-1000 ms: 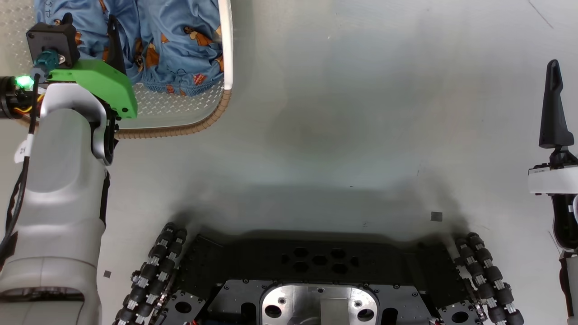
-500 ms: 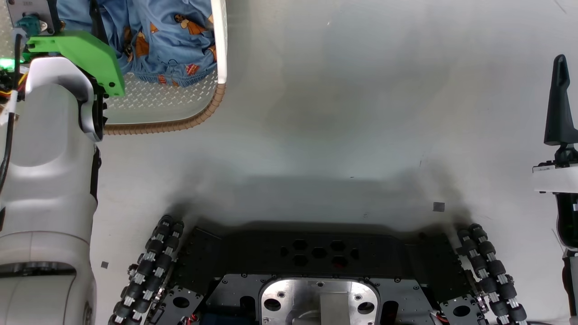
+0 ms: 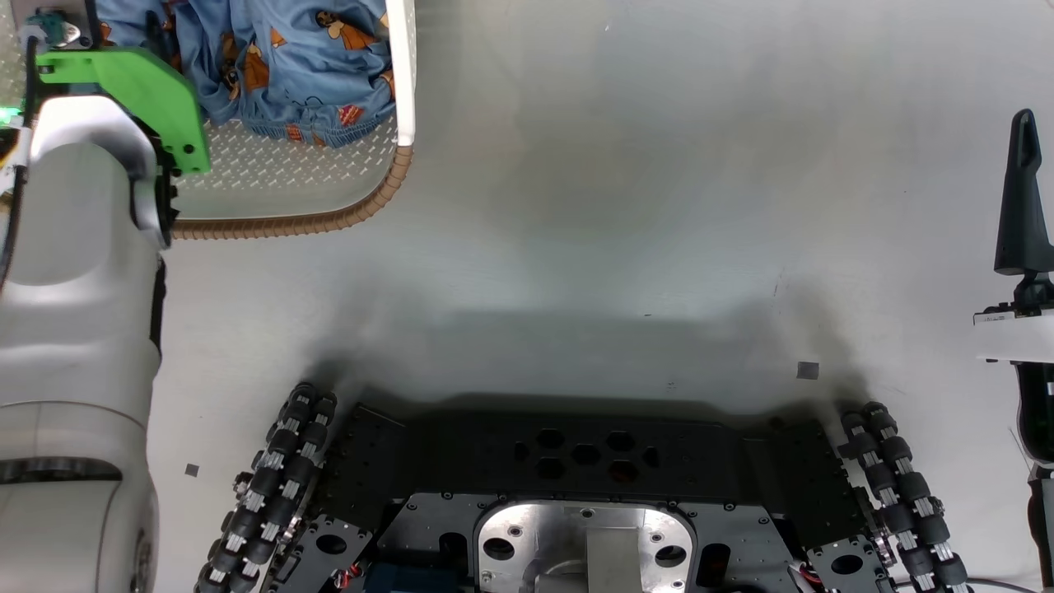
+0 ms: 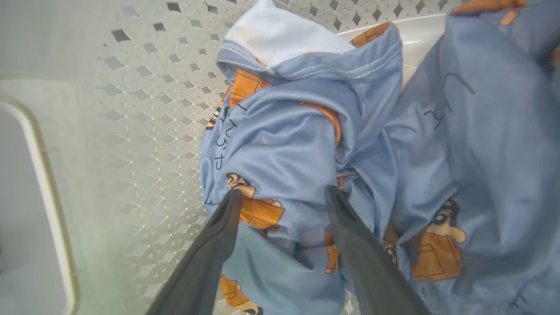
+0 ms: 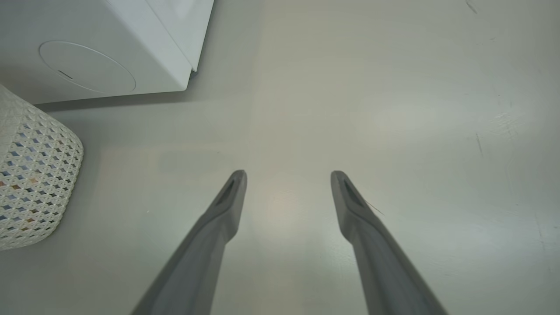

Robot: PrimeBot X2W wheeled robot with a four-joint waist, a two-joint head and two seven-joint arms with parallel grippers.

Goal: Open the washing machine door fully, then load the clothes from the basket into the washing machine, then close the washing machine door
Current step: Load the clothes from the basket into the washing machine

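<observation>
The cream perforated basket (image 3: 375, 210) with its brown woven rim stands at the upper left of the head view, and the light-blue printed clothes (image 3: 280, 66) are heaped inside. In the left wrist view my left gripper (image 4: 283, 194) is open, both fingertips above the clothes (image 4: 284, 148) with nothing between them. My right gripper (image 5: 286, 175) hangs open over bare floor, nothing between its fingers. A lower corner of the white washing machine (image 5: 109, 52) shows in the right wrist view, beside the basket's wall (image 5: 30, 175). The washing machine door is out of view.
My own black wheeled base (image 3: 585, 494) spans the bottom of the head view. My pale left forearm (image 3: 74, 313) with its green bracket (image 3: 132, 91) covers the basket's left side. One right finger (image 3: 1021, 198) rises at the far right edge.
My left arm has reached farther into the basket toward the clothes. The head camera has shifted slightly. The right gripper has kept its place and stays open.
</observation>
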